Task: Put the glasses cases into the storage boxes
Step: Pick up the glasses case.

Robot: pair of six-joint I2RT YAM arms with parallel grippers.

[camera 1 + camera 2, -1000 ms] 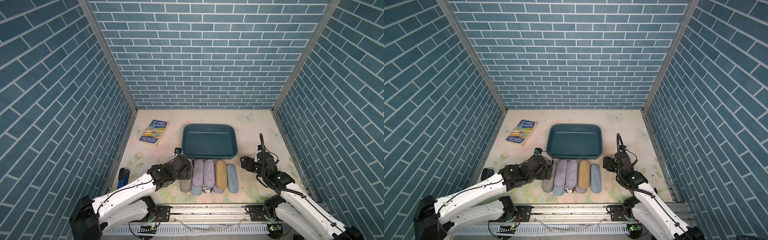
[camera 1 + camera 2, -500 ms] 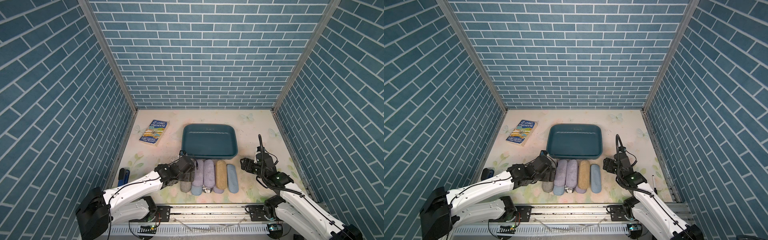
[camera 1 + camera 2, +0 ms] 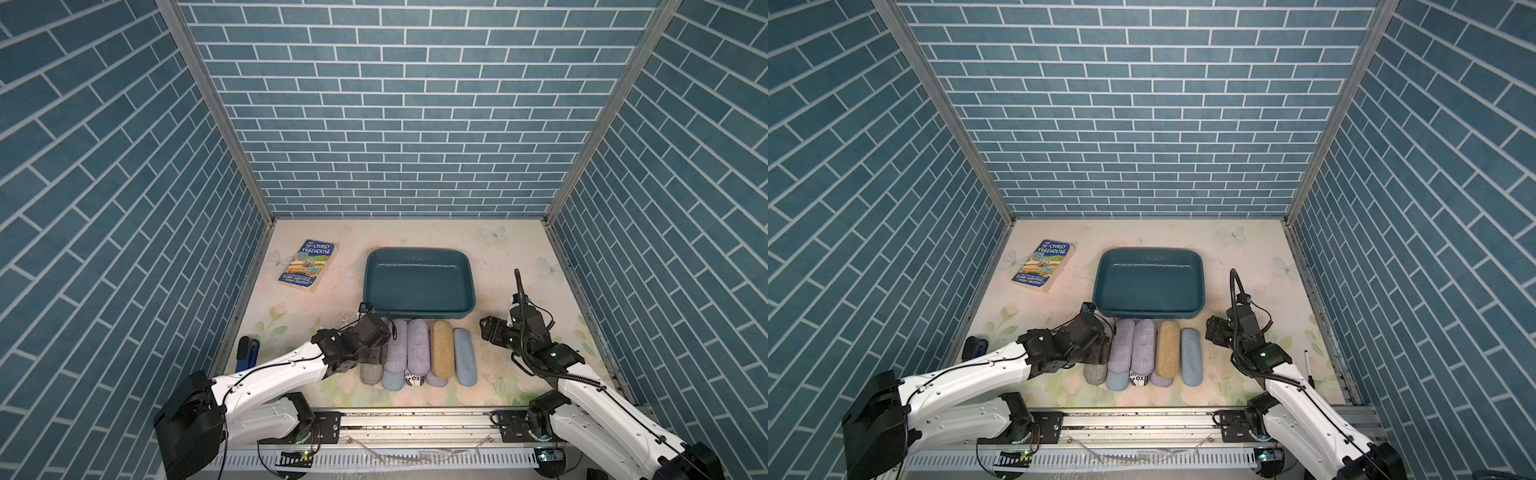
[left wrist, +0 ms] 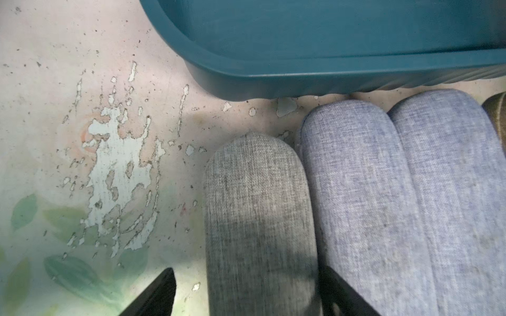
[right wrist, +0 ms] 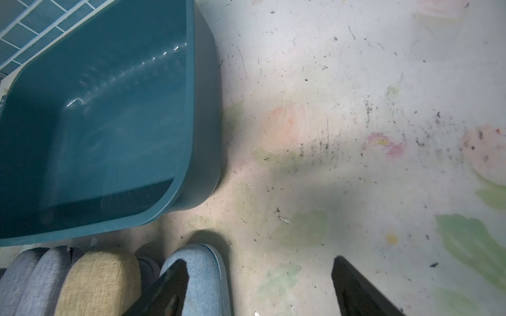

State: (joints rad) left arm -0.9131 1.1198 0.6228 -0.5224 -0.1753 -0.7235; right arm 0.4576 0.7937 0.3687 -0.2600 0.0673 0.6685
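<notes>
Whereas the left gripper (image 4: pixel 247 276) stood wider before, its jaws now straddle the grey case (image 4: pixel 257 208), one finger (image 4: pixel 338 291) touching. The right gripper (image 5: pixel 258 265) gapes, scarcely shifted. Eight cases, all on table (image 3: pixel 519 257) before one tub (image 3: pixel 419 314): three lavender (image 3: pixel 417 345), two blue (image 3: pixel 464 357), grey, tan (image 3: pixel 441 347), newsprint (image 3: pixel 413 379).

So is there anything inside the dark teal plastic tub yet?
No, the dark teal plastic tub shows only its bare floor.

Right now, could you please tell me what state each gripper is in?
Left gripper: open, jaws on either side of the grey case, not yet clamped on it.
Right gripper: open, holding nothing.
</notes>
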